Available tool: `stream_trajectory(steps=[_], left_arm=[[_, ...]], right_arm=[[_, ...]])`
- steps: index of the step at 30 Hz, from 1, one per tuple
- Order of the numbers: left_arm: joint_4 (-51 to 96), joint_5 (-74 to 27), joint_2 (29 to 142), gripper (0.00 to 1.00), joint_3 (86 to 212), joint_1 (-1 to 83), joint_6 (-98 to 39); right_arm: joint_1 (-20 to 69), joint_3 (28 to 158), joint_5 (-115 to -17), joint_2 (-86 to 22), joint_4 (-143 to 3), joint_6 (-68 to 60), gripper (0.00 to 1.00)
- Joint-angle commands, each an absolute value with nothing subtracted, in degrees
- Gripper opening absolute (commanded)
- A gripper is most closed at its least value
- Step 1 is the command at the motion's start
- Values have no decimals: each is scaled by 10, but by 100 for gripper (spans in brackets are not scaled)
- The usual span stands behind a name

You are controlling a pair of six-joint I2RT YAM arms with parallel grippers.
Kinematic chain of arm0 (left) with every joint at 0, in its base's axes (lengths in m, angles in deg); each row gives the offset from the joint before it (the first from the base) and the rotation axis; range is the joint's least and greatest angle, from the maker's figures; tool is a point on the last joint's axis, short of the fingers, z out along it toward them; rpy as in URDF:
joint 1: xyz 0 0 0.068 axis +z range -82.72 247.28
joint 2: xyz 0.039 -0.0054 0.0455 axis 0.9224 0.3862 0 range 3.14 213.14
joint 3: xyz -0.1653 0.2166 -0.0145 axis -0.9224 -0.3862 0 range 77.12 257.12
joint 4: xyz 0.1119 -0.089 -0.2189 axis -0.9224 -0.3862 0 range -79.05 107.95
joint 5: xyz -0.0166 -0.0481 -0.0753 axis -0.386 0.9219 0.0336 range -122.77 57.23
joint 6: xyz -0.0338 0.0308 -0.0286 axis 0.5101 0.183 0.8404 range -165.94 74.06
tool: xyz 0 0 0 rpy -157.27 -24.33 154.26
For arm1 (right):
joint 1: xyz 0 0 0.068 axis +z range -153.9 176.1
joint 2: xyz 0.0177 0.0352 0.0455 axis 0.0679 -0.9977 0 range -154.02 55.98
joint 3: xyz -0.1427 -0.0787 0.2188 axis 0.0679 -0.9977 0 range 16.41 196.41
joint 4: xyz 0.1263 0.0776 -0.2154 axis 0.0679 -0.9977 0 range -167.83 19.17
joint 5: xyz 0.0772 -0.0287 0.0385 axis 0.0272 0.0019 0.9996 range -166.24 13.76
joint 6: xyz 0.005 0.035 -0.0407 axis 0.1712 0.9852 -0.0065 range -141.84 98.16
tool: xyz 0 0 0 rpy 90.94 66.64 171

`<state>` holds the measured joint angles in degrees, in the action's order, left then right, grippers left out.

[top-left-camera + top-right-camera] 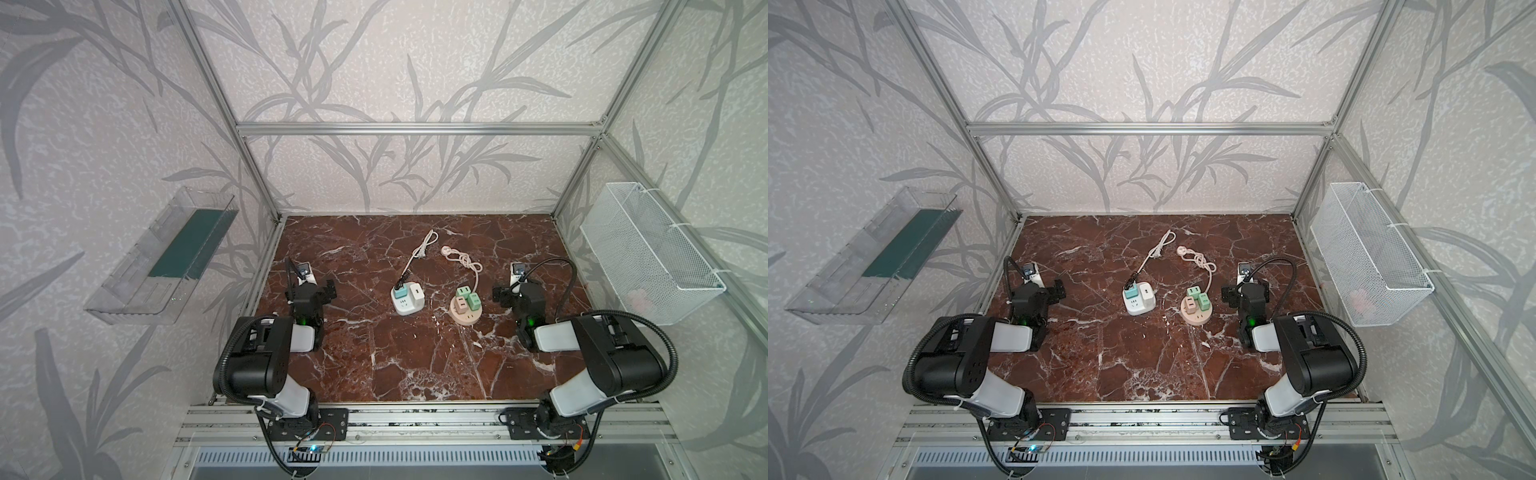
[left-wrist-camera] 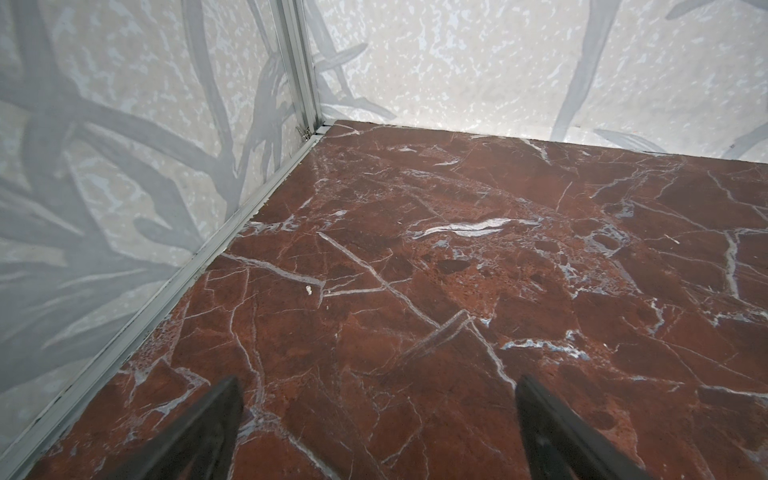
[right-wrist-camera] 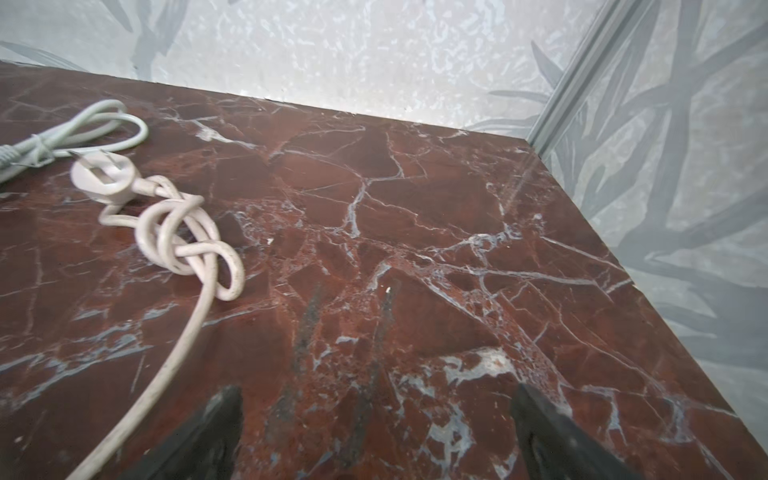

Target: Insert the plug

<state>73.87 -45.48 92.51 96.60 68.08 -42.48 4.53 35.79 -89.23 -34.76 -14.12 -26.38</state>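
In both top views the table carries two socket blocks, a white square block and a pink round block. Two loose plugs lie behind them, a white plug and a pink plug. The left wrist view shows marble and the left pincer spread wide, empty. The right wrist view adds the pink plug prongs, its knotted cord and the right pincer gaping, holding nothing.

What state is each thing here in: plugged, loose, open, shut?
White socket block: two adapters plugged in.
Round beige socket block: three adapters plugged in.
Beige plug: unplugged; beige cord knotted.
White cord: looped, tied, unplugged.
Left gripper: jaws open, empty.
Right gripper: jaws open, empty.
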Motion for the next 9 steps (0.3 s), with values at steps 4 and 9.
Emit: stream_trajectory(steps=[4, 9], left_arm=[[740, -450, 929, 99, 977, 681, -437], [739, -450, 929, 99, 977, 681, -437]], right_arm=[[39, 379, -841, -352, -144, -267, 99], [36, 379, -830, -352, -144, -265, 99]])
